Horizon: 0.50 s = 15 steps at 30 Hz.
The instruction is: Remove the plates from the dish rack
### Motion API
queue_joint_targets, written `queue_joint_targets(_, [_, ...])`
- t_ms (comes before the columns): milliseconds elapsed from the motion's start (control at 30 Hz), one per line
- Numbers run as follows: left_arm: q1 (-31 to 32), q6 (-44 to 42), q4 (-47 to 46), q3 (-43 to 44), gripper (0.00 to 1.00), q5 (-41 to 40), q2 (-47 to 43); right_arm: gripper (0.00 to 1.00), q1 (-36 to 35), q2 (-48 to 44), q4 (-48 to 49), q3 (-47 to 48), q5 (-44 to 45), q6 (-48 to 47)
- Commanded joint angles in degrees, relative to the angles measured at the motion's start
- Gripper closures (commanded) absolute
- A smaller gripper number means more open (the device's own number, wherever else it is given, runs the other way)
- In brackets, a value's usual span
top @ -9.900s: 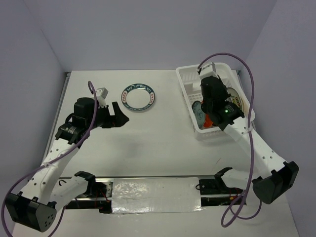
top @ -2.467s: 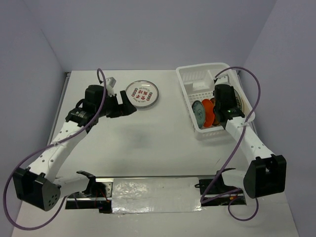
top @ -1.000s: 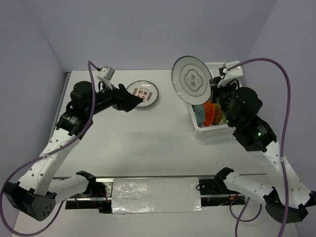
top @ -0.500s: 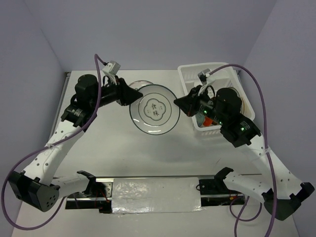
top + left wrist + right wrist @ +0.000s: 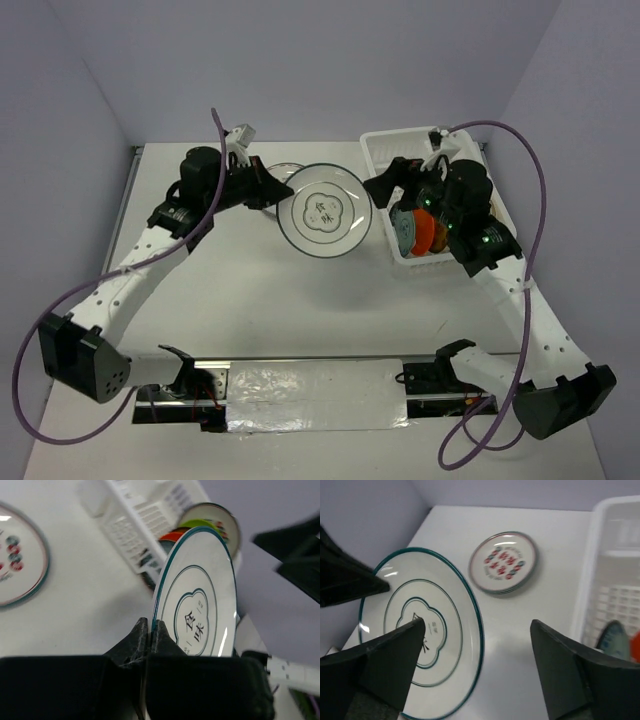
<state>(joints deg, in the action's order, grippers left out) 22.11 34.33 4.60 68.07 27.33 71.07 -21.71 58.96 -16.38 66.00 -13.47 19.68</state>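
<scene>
On the worktop (image 5: 300,300), the dish rack (image 5: 395,150) held teal and orange plates (image 5: 405,232) on edge. Beside it a teal-rimmed plate (image 5: 325,210) hung above the worktop, its rim pinched by the left fingers (image 5: 142,640). The right fingers (image 5: 395,665) gaped wide, holding nothing. The plate looked stiff, glossy, slippery and breakable, so the rim seemed the best place to grip.

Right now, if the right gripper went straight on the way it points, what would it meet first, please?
Most likely the rim of the teal-rimmed plate, held in the left gripper; depth is unclear.
</scene>
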Motion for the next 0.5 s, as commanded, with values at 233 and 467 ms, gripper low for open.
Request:
queue_joint_targets(233, [-10.67, 14.1, 5.86, 15.13, 1.0, -27.16, 25.48, 0.0, 3.52, -12.54, -5.93, -2.45, 21.73, -8.07])
queue_joint_targets(467, [-13.23, 14.63, 7.62, 28.42, 1.0, -25.05, 43.27, 0.0, 3.61, -18.7, -11.91, -3.95, 24.37, -11.85])
